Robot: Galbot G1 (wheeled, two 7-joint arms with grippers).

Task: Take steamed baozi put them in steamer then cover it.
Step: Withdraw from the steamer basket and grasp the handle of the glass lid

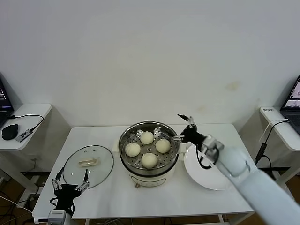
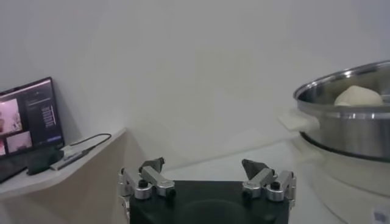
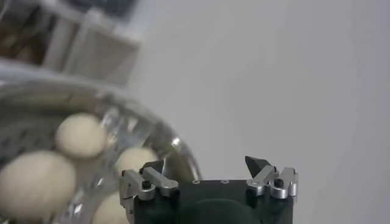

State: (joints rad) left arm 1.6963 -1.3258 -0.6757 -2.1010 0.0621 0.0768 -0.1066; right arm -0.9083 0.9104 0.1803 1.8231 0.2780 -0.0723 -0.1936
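**Four buns in, lid waiting**

The loading step is looking finished: all four buns (image 1: 148,148) are sitting on the perforated tray inside the steamer (image 1: 124,149), which is standing near the middle of the table (image 1: 197,199). The white plate (image 1: 199,174) just to the robot's right of the pot is lying bare, so nothing seems left to carry over.

The right gripper (image 1: 182,127) is hanging at the steamer's right rim, above the edge nearest the plate — its jaws are standing wide apart and holding nothing. In its own wrist view the buns are showing to the left of the parted fingertips, with no bun between them.

The left gripper (image 1: 70,181) is hovering above the near left edge of the table, just in front of the lid (image 1: 88,164). Its jaws are also spread fully and gripping nothing. The glass lid is lying flat on the table to the left of the steamer, apart from it, handle facing up.

What is remaining, by this reading, is the covering. The left gripper is the closer one, so the next move is likely calling for it to move over the lid, line its jaws across the oblong handle and close on it — then lift and carry the lid over the pot. The right arm would be needing to clear the rim first, or the two could be meeting above the steamer.
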